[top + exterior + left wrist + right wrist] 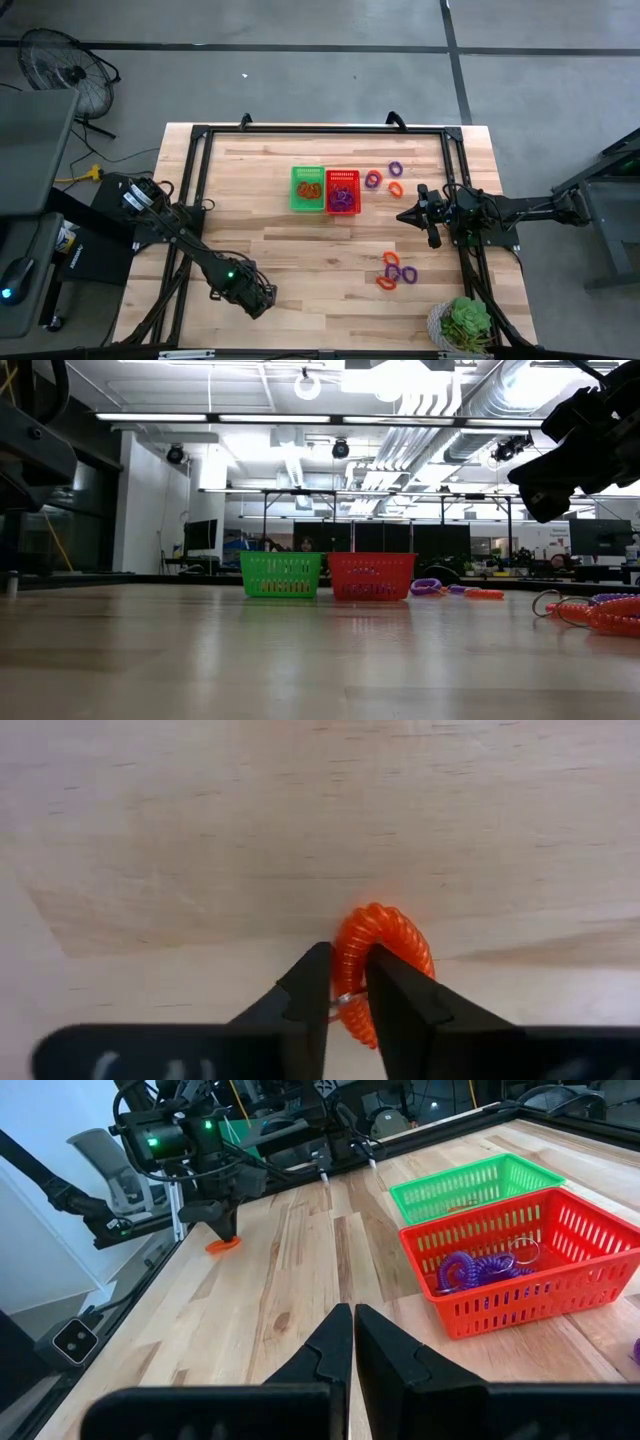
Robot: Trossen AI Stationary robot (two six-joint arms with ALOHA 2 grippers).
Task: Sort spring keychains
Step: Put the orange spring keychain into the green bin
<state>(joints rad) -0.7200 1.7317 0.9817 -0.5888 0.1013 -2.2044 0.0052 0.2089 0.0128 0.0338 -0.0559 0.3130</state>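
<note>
My left gripper (348, 982) is near the table's near-left area (266, 302), shut on an orange spring keychain (388, 945), which the right wrist view also shows (222, 1245). My right gripper (352, 1318) is shut and empty, hovering right of the baskets (405, 215). The green mesh basket (307, 188) holds orange keychains. The red basket (520, 1255) holds purple ones (470, 1270). Loose purple keychains (373, 179) and orange ones (395, 188) lie right of the baskets. A mixed cluster (395, 270) lies nearer. My left gripper pinches the orange keychain's coil (350, 960) between its two fingers, on one side of the loop. The fingers come from above, pointing down. The rest of the loop sticks out beyond the fingertips, at or just above the tabletop (222, 1248); I cannot tell whether it rests there.
A black frame (320, 130) runs around the table's working area. A potted plant (465, 325) stands at the near-right corner. Bare wood (300, 260) lies between my left gripper and the baskets. A fan (60, 65) stands on the floor off the table.
</note>
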